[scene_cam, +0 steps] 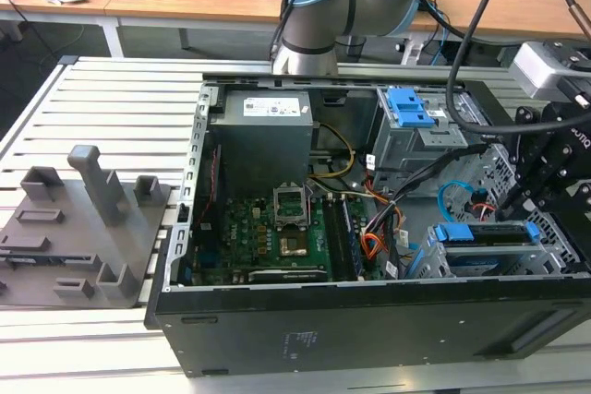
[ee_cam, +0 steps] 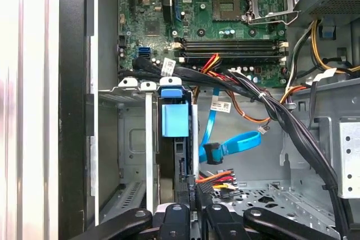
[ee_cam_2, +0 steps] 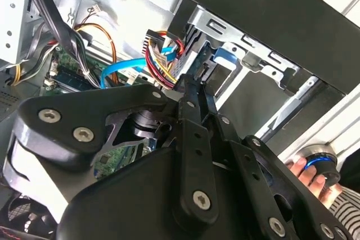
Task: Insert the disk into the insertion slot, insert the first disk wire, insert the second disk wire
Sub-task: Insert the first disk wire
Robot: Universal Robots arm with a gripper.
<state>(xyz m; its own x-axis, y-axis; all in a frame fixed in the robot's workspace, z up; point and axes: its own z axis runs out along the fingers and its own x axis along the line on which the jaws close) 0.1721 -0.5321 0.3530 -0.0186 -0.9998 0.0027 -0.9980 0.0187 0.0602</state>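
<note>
Black sheet-metal computer case (scene_cam: 369,320) lies open on the ribbed aluminium tabletop (scene_cam: 111,99), low in the exterior view. It holds a green motherboard (scene_cam: 268,237) at centre. At lower right is the grey perforated insertion slot (scene_cam: 420,263), with the blue-framed disk (scene_cam: 485,233) in its bay. The end effector (scene_cam: 514,202) hangs just above the disk.

In the second wrist view, the end effector (ee_cam_2: 188,82) tapers its black linkages to a narrow pinch beside the disk (ee_cam_2: 225,54).

In the first wrist view, the disk (ee_cam: 174,119) stands edge-on inside the insertion slot (ee_cam: 132,139), and the end effector (ee_cam: 194,209) is closed narrowly on a wire's connector beside it.
</note>
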